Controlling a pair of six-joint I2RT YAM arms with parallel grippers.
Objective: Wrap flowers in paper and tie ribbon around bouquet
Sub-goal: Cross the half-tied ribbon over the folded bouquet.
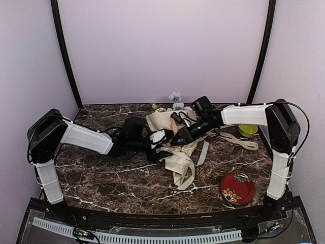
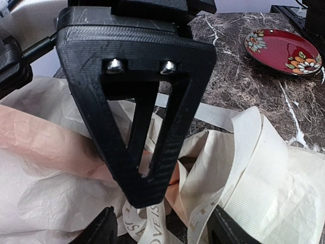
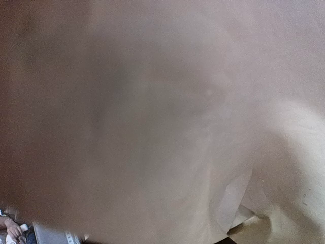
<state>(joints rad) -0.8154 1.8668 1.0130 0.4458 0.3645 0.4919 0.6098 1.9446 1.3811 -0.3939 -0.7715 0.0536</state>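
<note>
The bouquet (image 1: 163,122) lies mid-table, its cream paper (image 1: 158,120) wrapped round the flowers (image 1: 175,100), which poke out at the far end. The cream ribbon (image 1: 185,168) spills in loose loops toward me. Both grippers meet at the wrap's near side. My left gripper (image 2: 162,231) stands open over the crinkled paper (image 2: 45,203), with lettered ribbon (image 2: 152,223) strands lying loose between its fingers. One black finger of my right gripper (image 1: 181,136) fills the middle of the left wrist view. Blurred paper (image 3: 152,127) covers the right wrist view and hides that gripper's jaws.
A red flowered plate (image 1: 237,188) sits at the near right, also seen in the left wrist view (image 2: 282,44). A lime-green round thing (image 1: 248,130) rests at the far right under the right arm. A ribbon strand (image 1: 239,141) trails toward it over the dark marble table (image 1: 101,178).
</note>
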